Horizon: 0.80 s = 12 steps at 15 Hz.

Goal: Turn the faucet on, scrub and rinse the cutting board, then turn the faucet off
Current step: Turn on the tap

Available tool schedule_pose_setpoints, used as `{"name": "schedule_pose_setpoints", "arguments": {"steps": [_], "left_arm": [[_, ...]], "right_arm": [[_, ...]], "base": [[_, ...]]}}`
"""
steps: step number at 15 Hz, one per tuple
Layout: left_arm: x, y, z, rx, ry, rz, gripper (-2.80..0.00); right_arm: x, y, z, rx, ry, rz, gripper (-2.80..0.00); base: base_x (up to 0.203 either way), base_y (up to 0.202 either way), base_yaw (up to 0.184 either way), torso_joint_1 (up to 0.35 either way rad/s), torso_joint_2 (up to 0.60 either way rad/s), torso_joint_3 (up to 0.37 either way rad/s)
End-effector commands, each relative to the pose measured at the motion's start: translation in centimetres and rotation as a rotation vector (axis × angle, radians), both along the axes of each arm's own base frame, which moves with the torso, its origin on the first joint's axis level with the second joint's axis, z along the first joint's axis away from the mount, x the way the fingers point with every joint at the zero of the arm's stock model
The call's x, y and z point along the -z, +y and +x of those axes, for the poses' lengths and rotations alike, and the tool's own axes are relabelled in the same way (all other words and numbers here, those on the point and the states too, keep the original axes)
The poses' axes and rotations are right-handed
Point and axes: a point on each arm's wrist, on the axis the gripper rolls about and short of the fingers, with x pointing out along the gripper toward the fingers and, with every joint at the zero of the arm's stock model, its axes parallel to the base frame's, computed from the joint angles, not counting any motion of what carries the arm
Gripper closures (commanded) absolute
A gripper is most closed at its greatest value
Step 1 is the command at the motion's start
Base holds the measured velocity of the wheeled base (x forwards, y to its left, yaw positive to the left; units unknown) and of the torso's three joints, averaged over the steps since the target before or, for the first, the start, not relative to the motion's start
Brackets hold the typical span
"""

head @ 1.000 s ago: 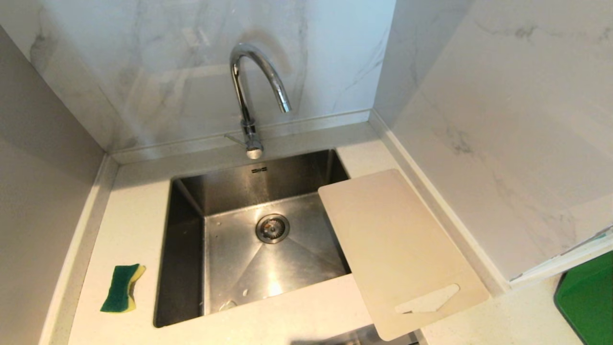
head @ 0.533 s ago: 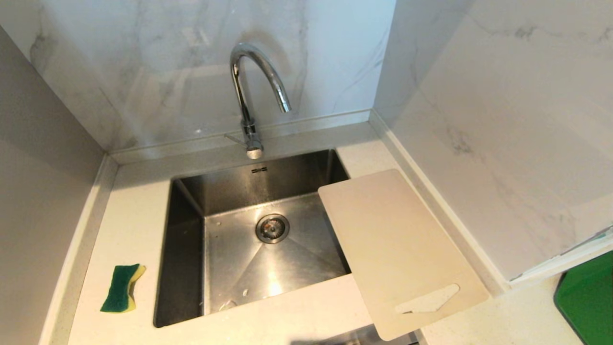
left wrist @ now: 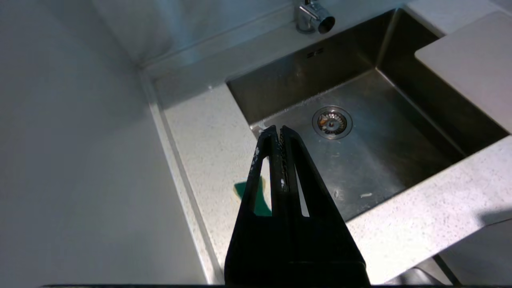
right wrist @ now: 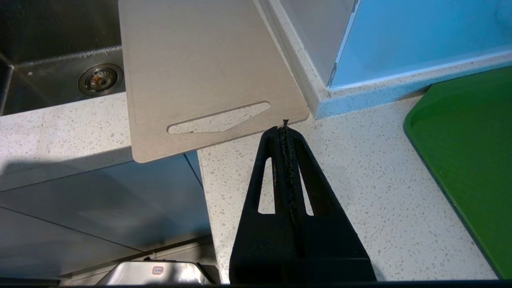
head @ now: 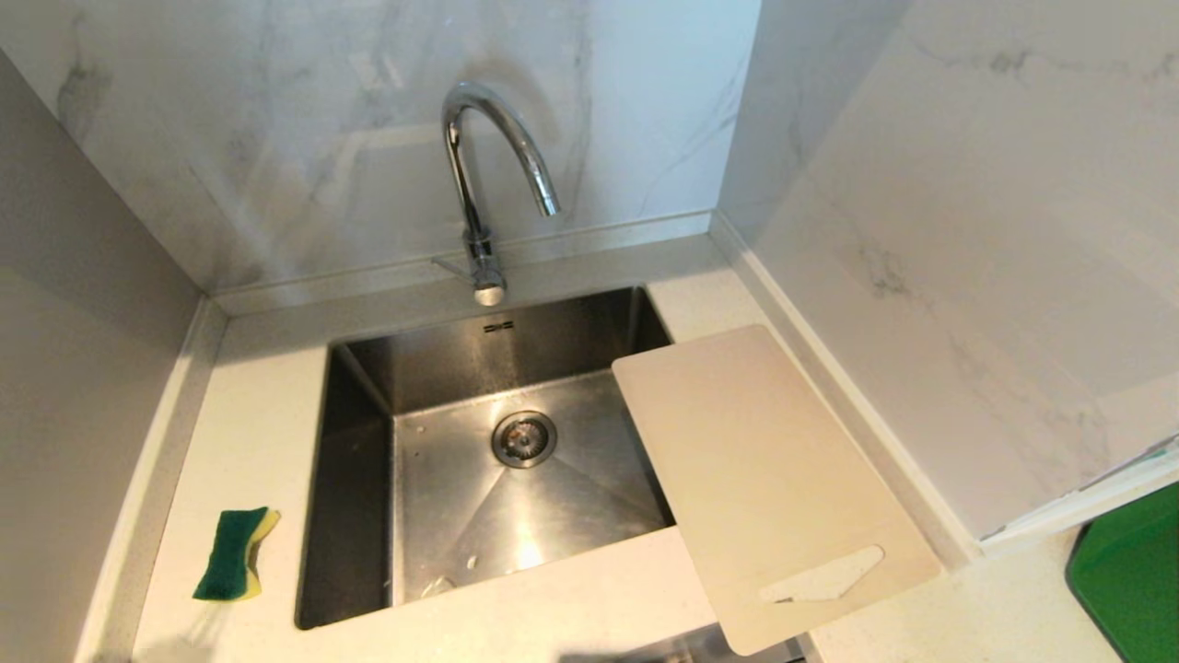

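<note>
We count, left to right: one sponge (head: 234, 554), one dry sink (head: 355, 589), one faucet (head: 486, 184) behind it with no water running, one cutting board (head: 764, 479) overhanging the sink's right rim. Nothing begun; every step remains. Left gripper (left wrist: 277, 130) and right gripper (right wrist: 285, 127) both pinched closed, empty.

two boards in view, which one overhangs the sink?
The pale beige cutting board with the handle cutout; its far corner sticks out over the sink. The green board lies farther right on the counter, well clear.
</note>
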Motion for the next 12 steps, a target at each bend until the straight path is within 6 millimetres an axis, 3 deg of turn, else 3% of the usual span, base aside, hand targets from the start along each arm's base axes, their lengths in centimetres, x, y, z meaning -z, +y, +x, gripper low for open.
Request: {"name": "schedule_pose_setpoints", "arguments": {"steps": [1,6,12], "left_arm": [[-1.9,-0.4,4.2,0.025,0.102,0.017,0.0],[-3.0,-1.2,9.5,0.06,0.213,0.056,0.0],[-6.6,-2.0,15.5,0.058,0.246,0.086,0.0]], "right_arm": [[0.0,0.0,0.0,0.001,0.0,0.0,0.0],[0.0,0.0,0.0,0.001,0.0,0.0,0.0],[0.0,0.0,0.0,0.0,0.0,0.0,0.0]], "base": [[0.0,0.0,0.0,0.0,0.0,0.0],[0.0,0.0,0.0,0.0,0.0,0.0],[0.0,0.0,0.0,0.0,0.0,0.0]]}}
